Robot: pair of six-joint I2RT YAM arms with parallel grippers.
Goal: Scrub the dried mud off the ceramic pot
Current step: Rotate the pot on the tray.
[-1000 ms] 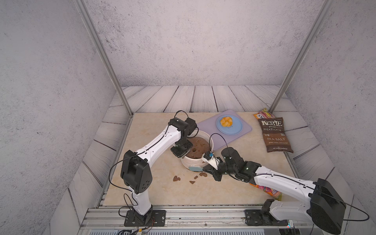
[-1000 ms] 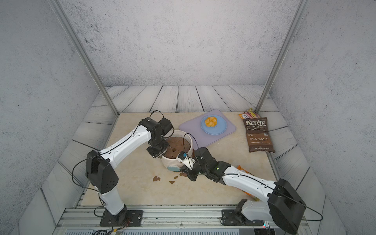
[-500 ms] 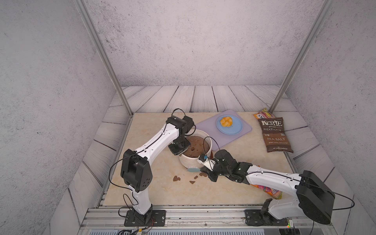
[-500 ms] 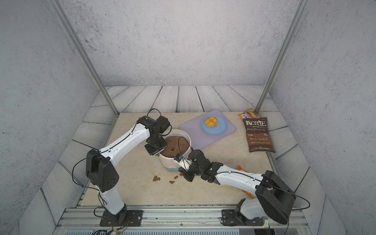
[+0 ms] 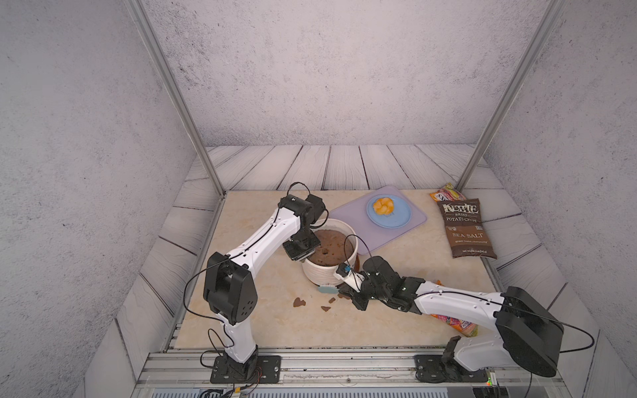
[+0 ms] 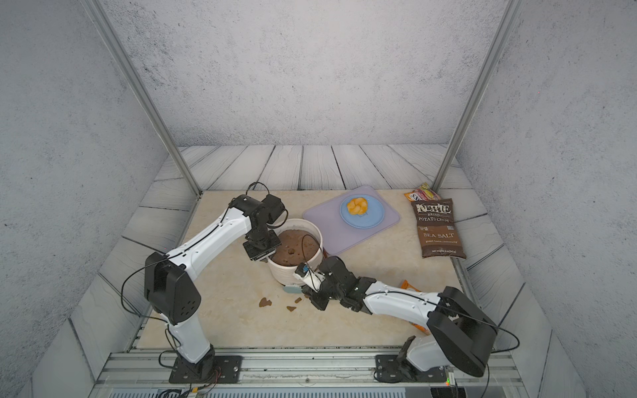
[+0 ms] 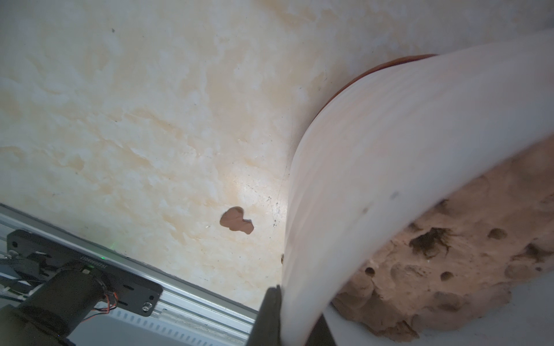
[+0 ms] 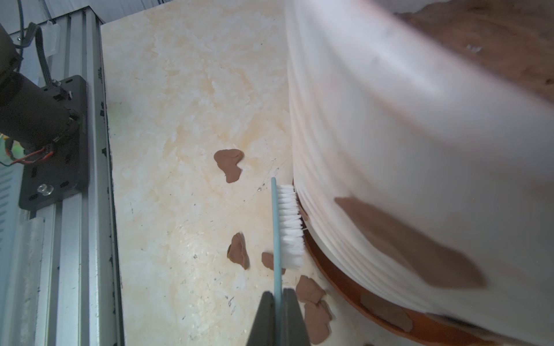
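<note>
Though dried mud flakes lie beside the ceramic pot, a large patch clings to its wall; the left gripper clamps its rim, and the right gripper pinches the teal brush.

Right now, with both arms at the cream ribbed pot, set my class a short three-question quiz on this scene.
1. True or false: the right gripper is shut on a pale blue brush with white bristles, its bristles turned toward the side of the cream ribbed ceramic pot.
2. The left gripper clamps: A the pot's rim; B the round blue plate; C the brown chip bag.
3. Is any flat brown dried mud stuck on the pot's side?
Key: 1 true; 2 A; 3 yes, a patch.
</note>
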